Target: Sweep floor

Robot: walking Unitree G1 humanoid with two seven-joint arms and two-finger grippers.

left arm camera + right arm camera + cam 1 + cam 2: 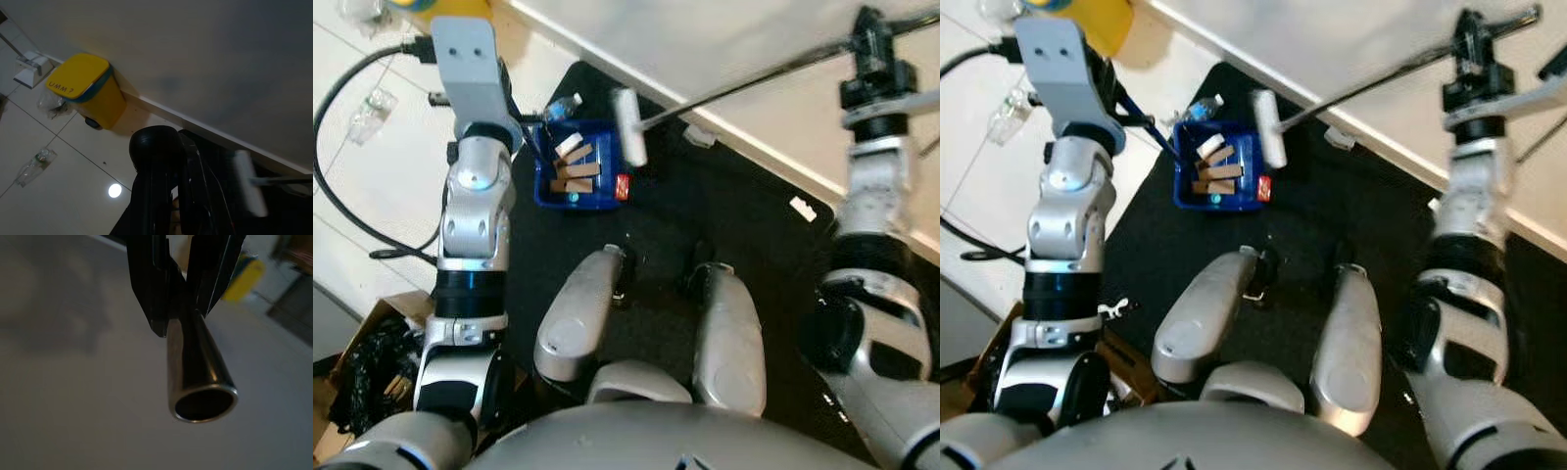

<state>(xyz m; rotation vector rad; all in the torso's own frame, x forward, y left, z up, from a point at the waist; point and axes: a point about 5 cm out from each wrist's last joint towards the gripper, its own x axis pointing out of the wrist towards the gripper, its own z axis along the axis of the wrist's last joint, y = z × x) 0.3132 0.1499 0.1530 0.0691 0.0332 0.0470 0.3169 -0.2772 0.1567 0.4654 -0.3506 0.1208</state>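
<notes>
A blue dustpan [597, 201] lies on the black mat [724, 215] and holds several brown and white scraps [576, 171]. My left gripper [513, 114] is shut on the dustpan's thin dark handle, whose round black end [156, 146] appears in the left wrist view. The white broom head [628, 127] hovers at the dustpan's far right corner. Its metal pole [754, 80] runs up to the right into my right gripper [871, 44], which is shut on it. The pole's open end [203, 404] sticks out past the fingers [149, 289].
A small red piece [623, 187] lies at the dustpan's right edge. White scraps [803, 208] rest on the mat near the baseboard. A plastic bottle [561, 108] lies behind the dustpan. A yellow bin [88, 90] stands by the wall. A black cable [333, 186] loops at left.
</notes>
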